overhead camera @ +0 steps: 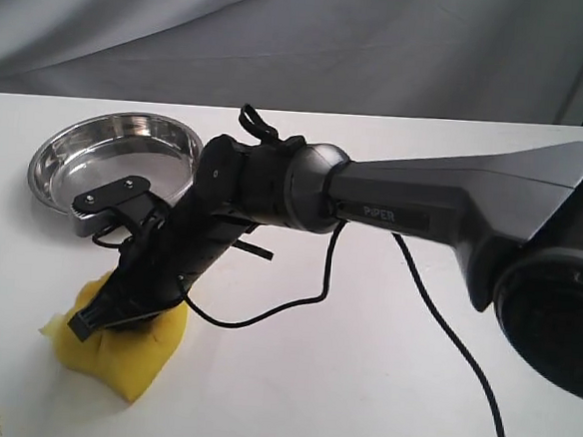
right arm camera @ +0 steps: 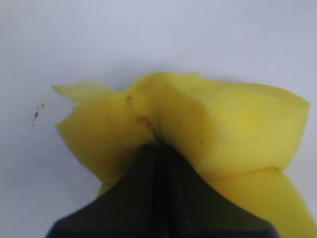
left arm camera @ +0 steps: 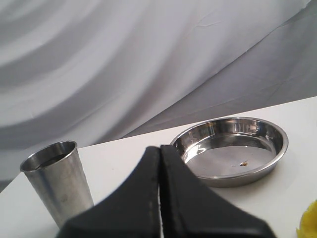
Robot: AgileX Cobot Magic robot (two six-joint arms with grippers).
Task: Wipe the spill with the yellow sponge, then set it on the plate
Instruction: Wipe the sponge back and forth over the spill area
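Note:
The yellow sponge (overhead camera: 127, 357) lies crumpled on the white table near the front left. My right gripper (overhead camera: 89, 319) reaches across from the right and is shut on it, pinching a fold of foam. In the right wrist view the sponge (right arm camera: 223, 124) bulges around the closed gripper (right arm camera: 158, 146). No puddle of the spill shows; only a few brown specks (right arm camera: 35, 114) mark the table beside the sponge. The plate (overhead camera: 125, 162) sits behind the sponge, empty but for a crumb. My left gripper (left arm camera: 160, 148) is shut on nothing, facing the plate (left arm camera: 223, 163).
A steel cup (left arm camera: 57, 181) stands beside the left gripper, left of the plate. A black cable (overhead camera: 444, 329) trails over the table to the right of the sponge. Grey cloth hangs behind the table.

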